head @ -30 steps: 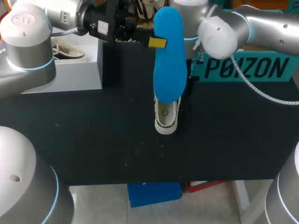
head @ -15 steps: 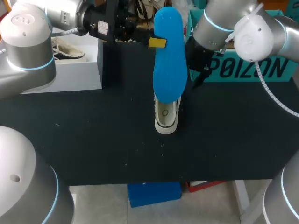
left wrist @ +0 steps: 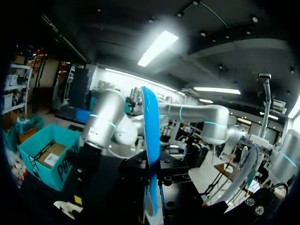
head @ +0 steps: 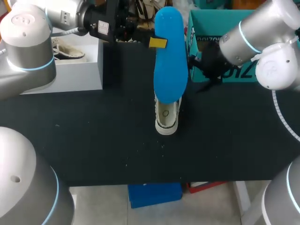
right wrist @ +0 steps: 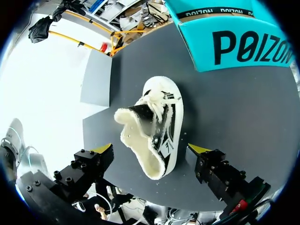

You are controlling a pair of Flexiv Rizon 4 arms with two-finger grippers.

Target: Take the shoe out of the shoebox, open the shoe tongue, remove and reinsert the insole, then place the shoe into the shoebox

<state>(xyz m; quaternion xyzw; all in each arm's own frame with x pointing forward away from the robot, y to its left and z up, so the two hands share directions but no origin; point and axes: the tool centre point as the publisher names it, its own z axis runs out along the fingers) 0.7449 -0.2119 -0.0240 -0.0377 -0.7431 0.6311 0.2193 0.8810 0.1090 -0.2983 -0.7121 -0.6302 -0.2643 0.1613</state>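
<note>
One blue insole (head: pixel 169 56), upright, clamped in left gripper (left wrist: pixel 153 180), hides far half of shoe (head: pixel 167 121); right gripper (right wrist: pixel 151 149) fingers spread apart.

shoe (head: pixel 166 121): head view shows the heel only; the rest sits behind the insole (head: pixel 169 61).
shoebox (head: pixel 208 15): front partly covered by right arm (head: pixel 255 35); far wall partly covered too.
left gripper (head: pixel 158 42): one yellow tip seen, other behind insole.
</note>
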